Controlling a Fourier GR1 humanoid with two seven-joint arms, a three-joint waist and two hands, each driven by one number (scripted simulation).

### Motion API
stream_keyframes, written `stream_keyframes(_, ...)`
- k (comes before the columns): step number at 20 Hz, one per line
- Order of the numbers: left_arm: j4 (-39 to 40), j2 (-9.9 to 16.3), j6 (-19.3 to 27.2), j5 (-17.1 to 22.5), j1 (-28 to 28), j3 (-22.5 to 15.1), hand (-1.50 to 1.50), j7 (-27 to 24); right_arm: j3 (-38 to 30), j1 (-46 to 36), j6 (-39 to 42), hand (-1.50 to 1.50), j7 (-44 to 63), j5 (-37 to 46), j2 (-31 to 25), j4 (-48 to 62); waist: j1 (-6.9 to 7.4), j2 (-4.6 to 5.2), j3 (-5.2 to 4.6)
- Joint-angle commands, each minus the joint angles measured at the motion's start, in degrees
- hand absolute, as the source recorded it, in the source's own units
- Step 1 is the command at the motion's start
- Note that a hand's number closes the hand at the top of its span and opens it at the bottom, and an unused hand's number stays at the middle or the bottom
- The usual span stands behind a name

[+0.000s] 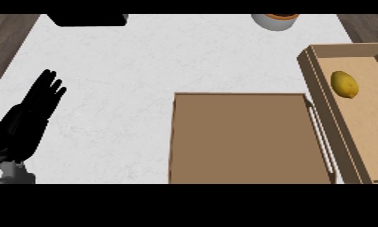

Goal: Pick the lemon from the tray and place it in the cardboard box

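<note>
The small yellow oval lemon (344,84) lies inside the cardboard box (319,78) at the bench's right edge, well apart from the left hand (29,118), whose fingers rest straight.

Single view, taken from the robot's head and aimed steeply down onto the white counter (148,71). The forearm and left hand (33,113) enter from the lower left edge, so the camera sits above and just behind the near side of the counter. The far side lies along the top — there a dark block (87,19) and a grey pot (275,21) are cut by the frame. The brown tray (244,138) fills the lower middle; the cardboard box (325,78) runs off the right edge.
</note>
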Motion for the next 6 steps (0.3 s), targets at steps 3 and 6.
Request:
stream_keyframes(3, -2.68, 0.12, 0.36, 0.85, -0.82, -0.22, 0.00, 3.46, -4.09, 7.68, 5.25, -1.50, -5.40, -8.06, 0.00, -1.61, 0.33, 0.09, 0.02)
stream_keyframes(6, -1.70, -1.28, 1.97, -2.07, -0.60, -1.63, 0.00, 1.86, -3.51, 9.00, 5.22, -1.50, -0.29, -7.17, -0.04, -7.23, 0.41, 0.11, 0.00)
